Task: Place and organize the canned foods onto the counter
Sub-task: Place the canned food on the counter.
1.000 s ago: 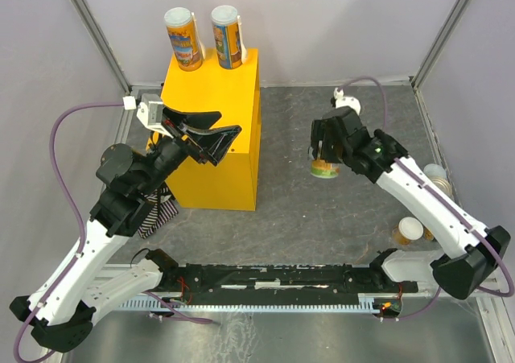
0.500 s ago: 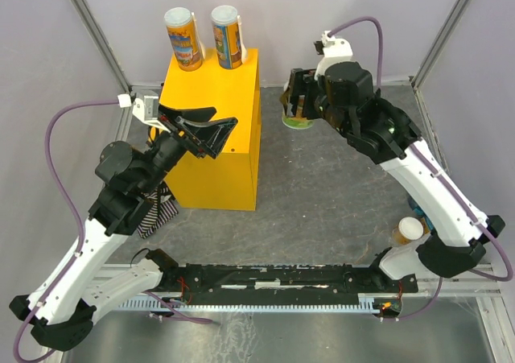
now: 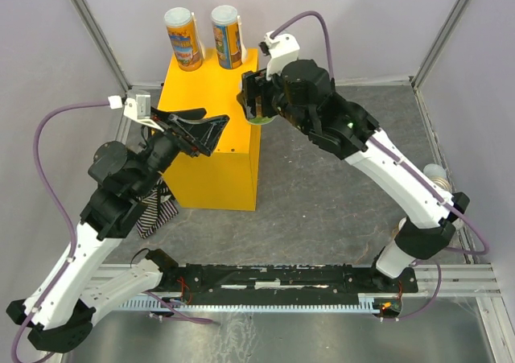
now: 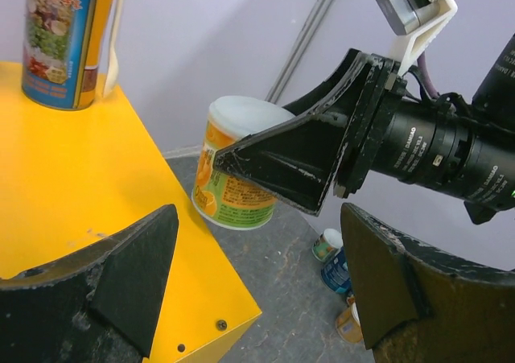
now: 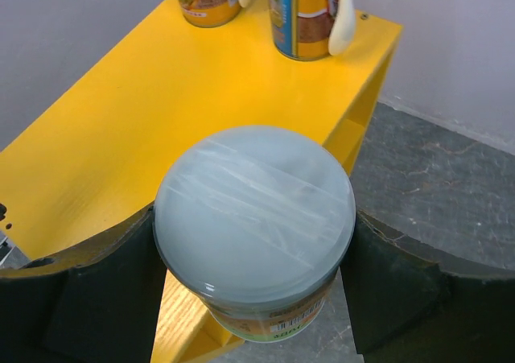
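The white-lidded can [image 5: 253,218] hangs at the right edge of the yellow tabletop [image 5: 121,138], clamped between the right fingers [image 5: 88,286]. A tall orange can [image 3: 183,39] and a tall blue can [image 3: 228,38] stand at the far end. The left fingers [image 4: 133,270] hover spread apart, empty, over the left side.
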Tool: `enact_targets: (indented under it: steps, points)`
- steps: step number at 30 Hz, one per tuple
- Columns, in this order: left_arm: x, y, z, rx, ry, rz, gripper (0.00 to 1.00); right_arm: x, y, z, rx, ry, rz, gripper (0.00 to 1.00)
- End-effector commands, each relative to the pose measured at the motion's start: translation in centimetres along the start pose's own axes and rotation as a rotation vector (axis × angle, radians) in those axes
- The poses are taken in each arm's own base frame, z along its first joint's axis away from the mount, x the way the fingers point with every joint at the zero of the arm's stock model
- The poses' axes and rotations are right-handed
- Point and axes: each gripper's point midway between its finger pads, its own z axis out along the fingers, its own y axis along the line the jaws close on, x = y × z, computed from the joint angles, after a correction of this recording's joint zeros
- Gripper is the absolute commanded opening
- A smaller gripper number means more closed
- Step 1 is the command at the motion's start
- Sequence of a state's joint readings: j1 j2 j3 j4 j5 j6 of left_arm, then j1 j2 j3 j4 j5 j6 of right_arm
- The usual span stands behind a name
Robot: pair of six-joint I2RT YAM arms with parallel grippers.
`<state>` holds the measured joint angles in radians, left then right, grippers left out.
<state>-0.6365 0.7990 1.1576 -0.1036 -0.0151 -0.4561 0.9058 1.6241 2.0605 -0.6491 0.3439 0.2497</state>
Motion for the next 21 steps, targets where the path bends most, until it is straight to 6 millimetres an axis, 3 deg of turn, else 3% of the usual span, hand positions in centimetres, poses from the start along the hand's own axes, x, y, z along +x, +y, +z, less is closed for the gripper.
enact_targets:
  steps: [1, 21]
  points:
    - [-3.0, 0.0, -1.5, -0.044, -0.06, 0.041, 0.88, -8.6, 2.0, -1.9, -0.072, -0.288, 0.048, 0.01]
    - [-2.8, 3.4, -5.5, -0.223, -0.015, 0.138, 0.88, -7.1, 8.3, 3.2, -0.173, -0.365, 0.003, 0.01]
